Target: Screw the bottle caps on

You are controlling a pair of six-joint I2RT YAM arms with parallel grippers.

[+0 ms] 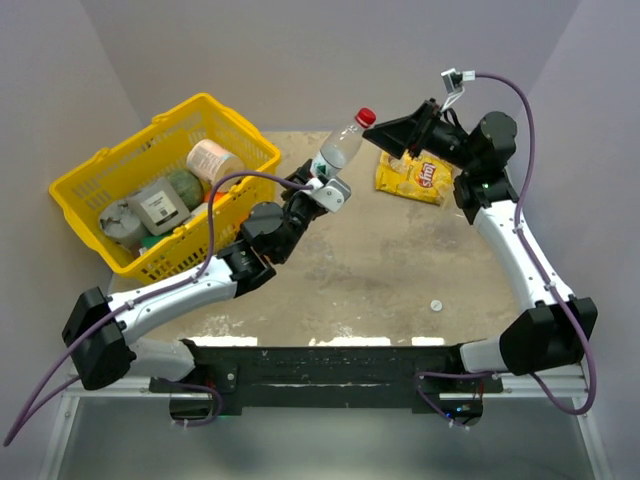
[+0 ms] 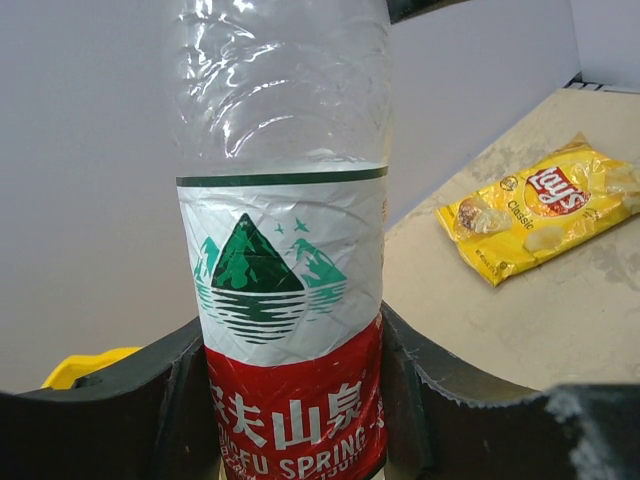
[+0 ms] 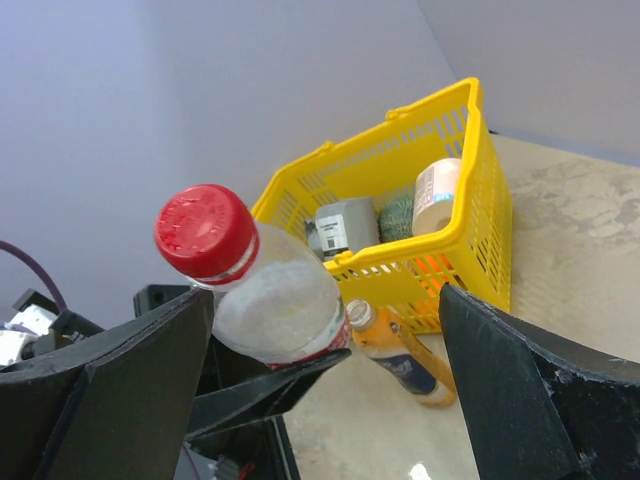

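1. A scuffed beige table [image 1: 380, 270] ran from the arm bases out to plain grey-lilac walls.
2. Closest in, a small round white plastic screw cap [image 1: 436, 304] lay alone on the table on the right arm's side. It was well apart from both grippers.
3. Further out, the left gripper [image 1: 320, 172] was clamped on a clear plastic water bottle [image 1: 338, 150]. Its black fingers [image 2: 170, 400] pressed either side of the red-and-white label. The bottle was held up off the table, cap end pointed toward the right gripper [image 1: 385, 135].
4. And there it was: the round red plastic screw cap [image 1: 366, 117] sat on the bottle's neck, in the air over the far part of the table. How tightly it was seated could not be told.
5. Just beside that cap, the right gripper had its jaws spread wide and held nothing. Its wrist view showed the cap near the left-hand finger, and contact could not be judged.
6. Back on the left, a yellow plastic mesh basket [image 1: 120, 150] held several packaged goods. A small orange bottle [image 3: 400, 355] stood on the table just beside it.
7. Far right, a crinkled yellow snack bag [image 1: 415, 175] lay flat near the back wall.
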